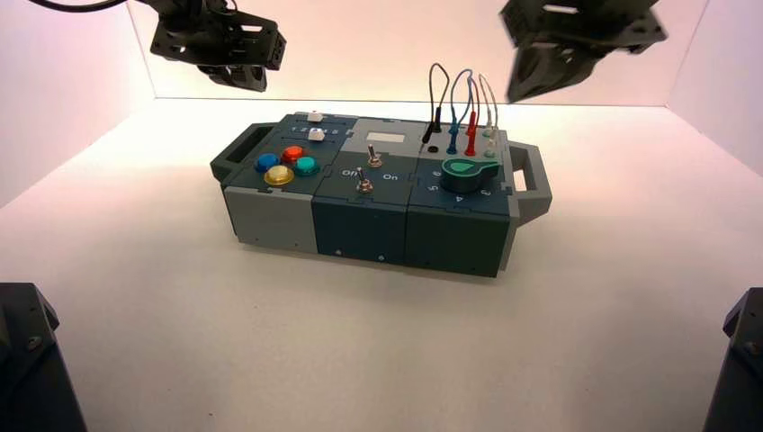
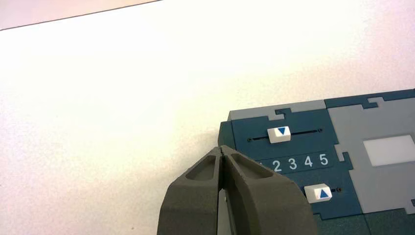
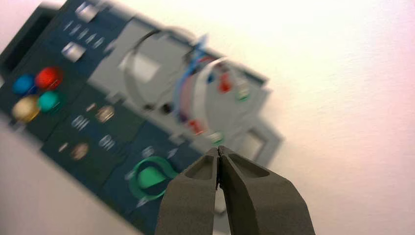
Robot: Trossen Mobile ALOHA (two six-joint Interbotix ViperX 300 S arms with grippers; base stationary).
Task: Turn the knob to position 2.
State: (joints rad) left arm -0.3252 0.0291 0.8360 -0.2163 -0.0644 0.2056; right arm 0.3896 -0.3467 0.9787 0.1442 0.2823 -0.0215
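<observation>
Knob (image 1: 470, 170) on box's right-hand module, untouched; turning not yet begun. Right pincer (image 3: 218, 150) closed, empty, high above box's wire end. Left pincer (image 2: 222, 151) closed, empty, above slider corner.

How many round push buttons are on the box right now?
4, clustered on the box's left end: blue at the left, red behind, teal at the right, yellow nearest the front. None seem hidden.

Knob (image 1: 470, 170) right of toggle switches (image 1: 368, 173).
</observation>
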